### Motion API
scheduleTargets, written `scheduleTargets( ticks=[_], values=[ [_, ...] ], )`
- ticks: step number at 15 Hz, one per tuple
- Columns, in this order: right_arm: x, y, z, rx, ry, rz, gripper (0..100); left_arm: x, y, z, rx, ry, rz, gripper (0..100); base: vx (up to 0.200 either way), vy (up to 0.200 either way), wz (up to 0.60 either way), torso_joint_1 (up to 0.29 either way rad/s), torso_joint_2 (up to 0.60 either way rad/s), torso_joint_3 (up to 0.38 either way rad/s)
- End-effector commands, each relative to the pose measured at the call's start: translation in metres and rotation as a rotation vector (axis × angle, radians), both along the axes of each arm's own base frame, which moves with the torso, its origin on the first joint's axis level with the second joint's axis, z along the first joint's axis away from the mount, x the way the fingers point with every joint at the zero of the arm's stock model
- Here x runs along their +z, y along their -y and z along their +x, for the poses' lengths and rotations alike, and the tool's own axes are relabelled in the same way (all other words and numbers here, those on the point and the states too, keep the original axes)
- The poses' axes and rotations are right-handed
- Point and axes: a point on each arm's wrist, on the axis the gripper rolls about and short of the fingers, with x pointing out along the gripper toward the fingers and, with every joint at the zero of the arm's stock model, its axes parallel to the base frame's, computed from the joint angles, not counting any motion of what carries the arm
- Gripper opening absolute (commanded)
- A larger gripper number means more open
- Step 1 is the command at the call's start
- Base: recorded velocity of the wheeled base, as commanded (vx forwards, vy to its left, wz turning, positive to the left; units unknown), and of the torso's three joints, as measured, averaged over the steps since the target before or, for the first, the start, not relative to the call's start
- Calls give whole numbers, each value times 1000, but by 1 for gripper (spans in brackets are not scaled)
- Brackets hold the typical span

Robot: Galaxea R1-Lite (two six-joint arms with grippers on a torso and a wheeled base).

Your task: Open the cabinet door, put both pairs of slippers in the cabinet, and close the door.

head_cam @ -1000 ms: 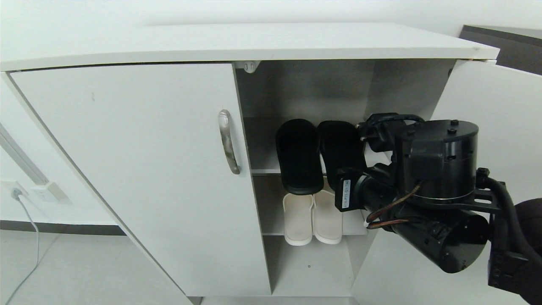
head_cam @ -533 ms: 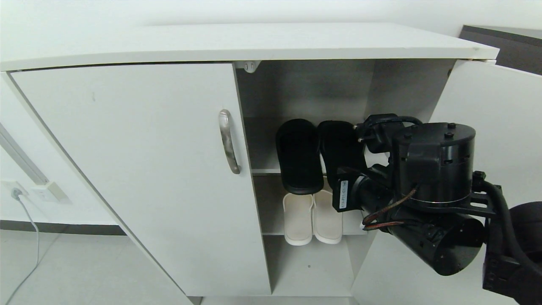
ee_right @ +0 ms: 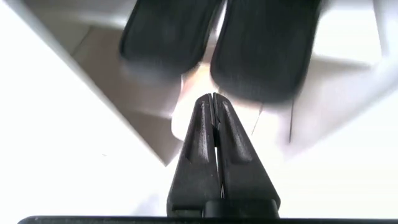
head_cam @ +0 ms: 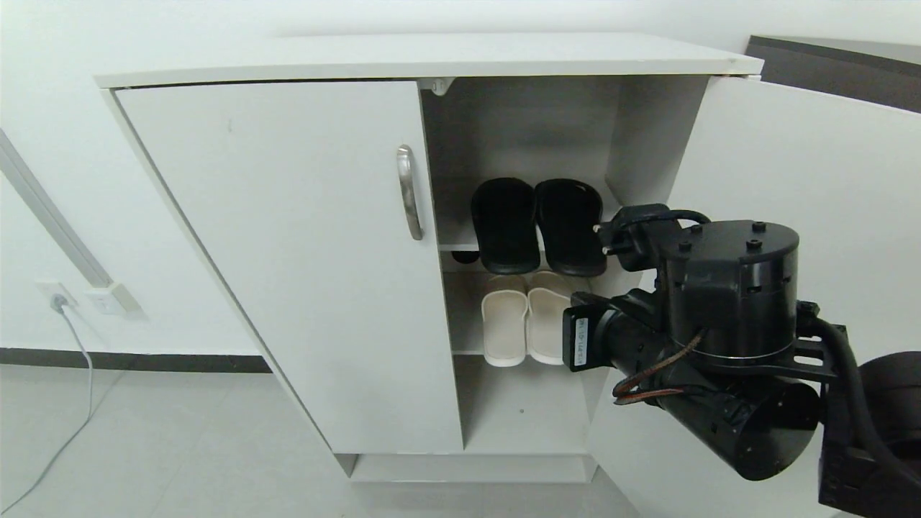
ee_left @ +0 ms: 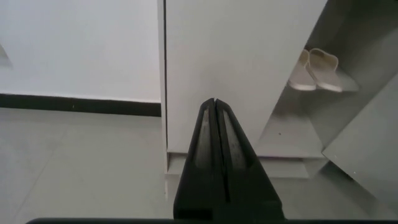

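My right tool (ee_right: 213,98) is pinched fully shut on nothing, which fits the job as I judge it: both pairs are shelved, so it carries no load and only the door is left to close. It sits low centre in its wrist view, aimed at the slipper heels. The right arm (head_cam: 719,316) is at the lower right of the head view, just before the open door (head_cam: 791,180), handy for pushing it to. My left tool (ee_left: 214,102) is likewise closed and empty, held low toward the floor (ee_left: 74,168) before the shut door (head_cam: 288,252), out of the swing path. Farther in, mid-frame, the white slippers (head_cam: 525,320) lie side by side on the lower shelf (head_cam: 464,350) and the black slippers (head_cam: 538,226) on the shelf above. Both pairs lie toes inward with heels overhanging the shelf fronts, and I'd guess the door could graze them.
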Motion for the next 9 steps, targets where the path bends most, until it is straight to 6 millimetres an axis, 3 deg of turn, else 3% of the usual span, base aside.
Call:
scheduleTargets(
  ticks=[1,7,9],
  values=[
    [-5,-1,0,1,-9,-14,0,0,0,0,1,-1,-1,0,-200,0,0,2,2,7],
    [-19,2,-1,11,-21,-71,0,0,0,0,0,-2,-1,0,-200,0,0,2,1,2],
    [-22,3,-1,13,-24,-86,0,0,0,0,1,-1,1,0,0,0,0,0,0,0]
  ],
)
